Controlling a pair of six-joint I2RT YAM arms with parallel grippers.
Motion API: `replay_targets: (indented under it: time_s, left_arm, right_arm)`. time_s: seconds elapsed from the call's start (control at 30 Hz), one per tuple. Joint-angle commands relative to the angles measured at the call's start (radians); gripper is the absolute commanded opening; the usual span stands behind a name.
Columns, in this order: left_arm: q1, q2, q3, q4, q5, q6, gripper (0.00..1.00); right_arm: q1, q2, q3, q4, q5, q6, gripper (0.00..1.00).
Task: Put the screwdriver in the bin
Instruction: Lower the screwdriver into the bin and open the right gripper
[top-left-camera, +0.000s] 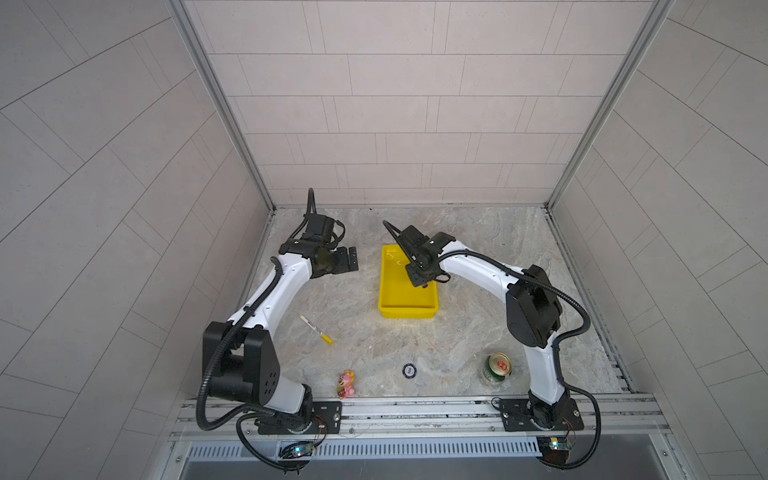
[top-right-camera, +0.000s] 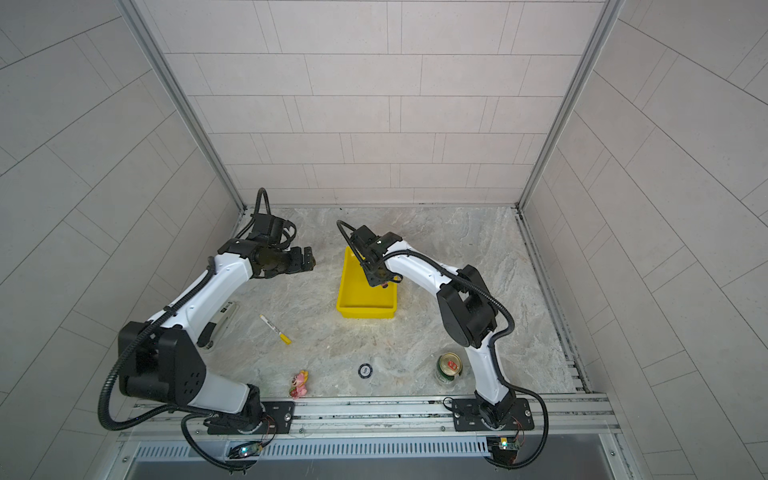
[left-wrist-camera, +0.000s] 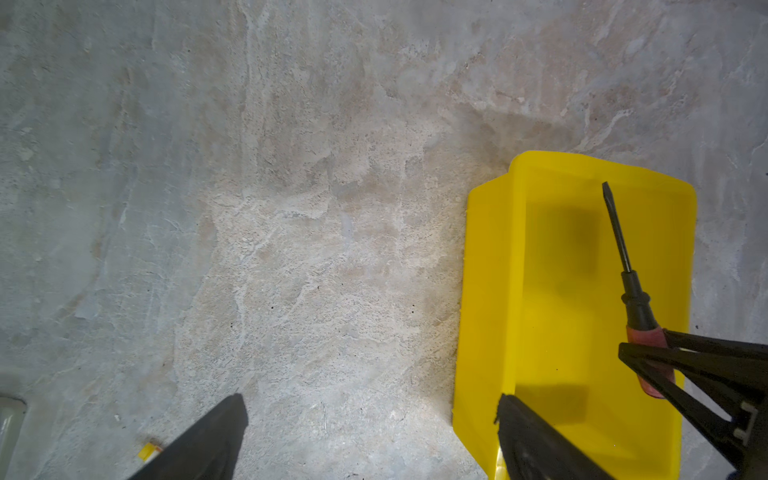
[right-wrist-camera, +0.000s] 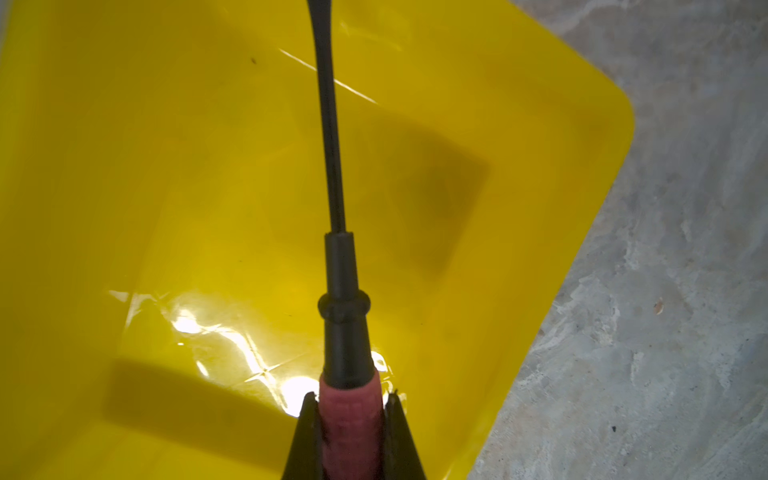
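Right wrist view pretty much tells the story: the right end effector (right-wrist-camera: 351, 401) is clamped on the red handle of the screwdriver (right-wrist-camera: 344, 328), jaws pressed against both sides of it. The black shaft pokes out ahead over the floor of the bin (right-wrist-camera: 124, 174). So the screwdriver is up in the air over the bin, not lying in it yet. Going by the shadow on the yellow floor, I'd guess there's a gap underneath, but I can't say how much.

What's left is basically the drop. A few thoughts on doing it clean:

- **Centre it:** in the left wrist view the handle sits close to the bin's long wall on the side away from the left arm, so I'd slide a touch toward the middle first.
- **Get low:** the bin is shallow and the plastic looks slick, so drop lower and level the shaft before letting go, or it may bounce or ride up the rim.
- **Release:** open slowly, then lift straight up.

Left end effector (left-wrist-camera: 370, 415) has its jaws apart, holding nothing, over the bare bench (left-wrist-camera: 291, 208) beside the bin. Fine where it is. The marker (top-left-camera: 316, 329) doesn't matter here.
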Motion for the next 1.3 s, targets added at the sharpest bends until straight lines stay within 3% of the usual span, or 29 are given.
replay_targets:
  time_s: [0.0, 0.53, 0.8, 1.03, 1.27]
  left_arm:
    - [-0.004, -0.033, 0.009, -0.021, -0.037, 0.018, 1.00]
    - [-0.004, -0.049, 0.009, -0.028, -0.061, 0.025, 1.00]
    - [-0.002, -0.047, 0.004, -0.022, -0.063, 0.024, 1.00]
    - [0.001, -0.049, 0.003, -0.019, -0.062, 0.023, 1.00]
    - [0.004, -0.052, 0.000, -0.015, -0.079, 0.021, 1.00]
  right_arm:
    - [0.005, 0.017, -0.008, -0.002, -0.031, -0.030, 0.00]
    - [0.032, 0.156, 0.051, 0.017, -0.055, -0.015, 0.04]
    - [0.037, 0.168, 0.063, -0.001, -0.015, -0.013, 0.12]
    - [0.037, 0.140, 0.069, -0.022, 0.000, -0.012, 0.26]
    - [0.040, 0.076, 0.089, -0.038, -0.020, 0.008, 0.30]
